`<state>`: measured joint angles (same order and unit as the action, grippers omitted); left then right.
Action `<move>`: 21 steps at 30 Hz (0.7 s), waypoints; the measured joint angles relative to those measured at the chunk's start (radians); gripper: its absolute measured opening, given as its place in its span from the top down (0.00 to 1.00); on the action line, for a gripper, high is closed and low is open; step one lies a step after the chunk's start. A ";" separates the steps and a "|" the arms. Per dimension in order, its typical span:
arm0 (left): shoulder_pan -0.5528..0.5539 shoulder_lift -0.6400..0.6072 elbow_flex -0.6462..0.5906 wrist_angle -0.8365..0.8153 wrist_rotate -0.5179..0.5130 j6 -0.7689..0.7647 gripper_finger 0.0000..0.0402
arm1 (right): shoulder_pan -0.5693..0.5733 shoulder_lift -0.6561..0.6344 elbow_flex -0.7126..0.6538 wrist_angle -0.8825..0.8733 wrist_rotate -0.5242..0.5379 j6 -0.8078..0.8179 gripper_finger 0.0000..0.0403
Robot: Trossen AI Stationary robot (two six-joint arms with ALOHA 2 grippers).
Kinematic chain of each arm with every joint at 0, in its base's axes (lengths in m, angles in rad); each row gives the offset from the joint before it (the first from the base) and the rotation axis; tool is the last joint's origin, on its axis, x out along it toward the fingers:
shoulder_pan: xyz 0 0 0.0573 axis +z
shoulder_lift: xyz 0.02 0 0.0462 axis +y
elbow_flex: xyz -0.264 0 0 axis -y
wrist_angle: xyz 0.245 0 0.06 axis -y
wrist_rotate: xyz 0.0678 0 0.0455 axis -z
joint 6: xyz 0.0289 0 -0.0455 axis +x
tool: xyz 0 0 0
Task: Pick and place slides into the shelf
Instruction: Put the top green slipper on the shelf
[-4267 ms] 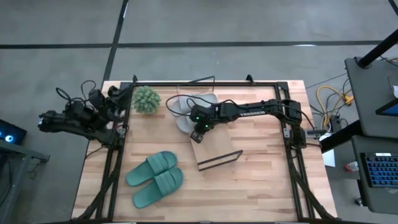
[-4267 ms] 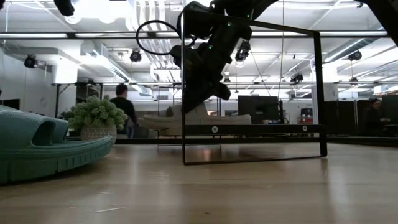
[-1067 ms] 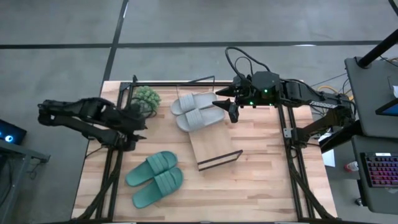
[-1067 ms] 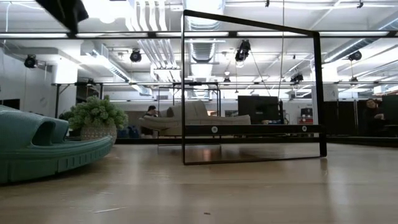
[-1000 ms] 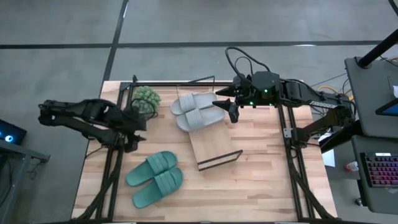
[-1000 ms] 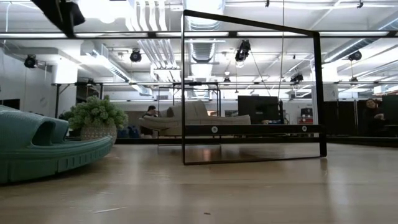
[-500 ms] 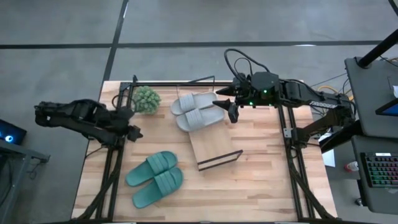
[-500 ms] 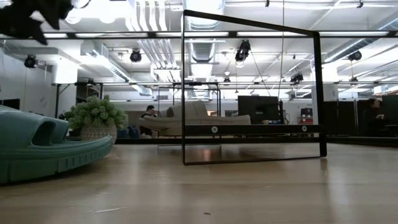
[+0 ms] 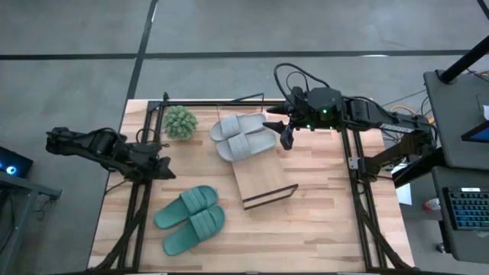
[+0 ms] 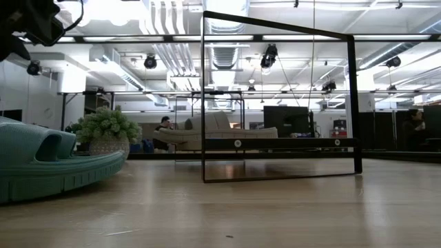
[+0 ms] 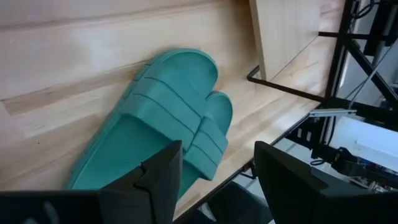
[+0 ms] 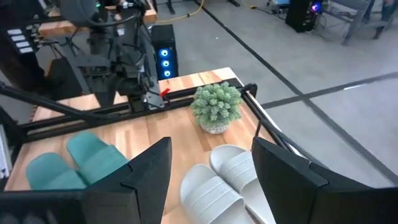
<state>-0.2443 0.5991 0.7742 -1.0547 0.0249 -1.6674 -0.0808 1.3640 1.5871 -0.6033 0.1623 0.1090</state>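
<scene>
High view: I've got the left gripper point(image 9: 163, 169) at the table's left edge, just above the teal pair point(image 9: 191, 218), fingers spread, nothing between them. Right gripper point(image 9: 281, 131) hangs beside the grey pair point(image 9: 241, 136), jaws wide apart, empty too.

Grey pair already sits on the far end of the shelf point(image 9: 260, 177); teal pair lies on the bare tabletop point(image 9: 321, 221), near-left of the shelf, side by side, touching.

Handling, my guess: rubber slides are light, a bit flexy, soles grippy. Best hold prob. across the wide strap, or pinch both inner edges to lift the 2 together; toe or heel grab may let them droop.

Count: 4 slides, i.e. 2 grey + 2 teal; 1 shelf; 1 small plant point(image 9: 180, 121); 2 arms.
</scene>
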 joint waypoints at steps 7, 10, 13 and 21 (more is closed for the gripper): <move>0.000 0.030 0.000 0.018 0.001 -0.021 0.54 | -0.026 0.000 -0.020 -0.006 -0.003 0.074 0.47; -0.002 0.040 0.000 0.069 0.061 -0.049 0.54 | -0.041 0.000 -0.021 -0.023 -0.004 0.066 0.47; -0.019 0.068 0.000 0.076 0.119 -0.083 0.54 | -0.054 0.000 -0.021 -0.027 -0.003 0.066 0.47; -0.126 0.187 -0.014 0.109 0.135 -0.216 0.54 | -0.069 0.000 -0.021 -0.026 -0.003 0.006 0.47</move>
<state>-0.3707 0.7861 0.7604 -0.9458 0.1597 -1.8838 -0.1494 1.3643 1.5665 -0.6288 0.1592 0.1153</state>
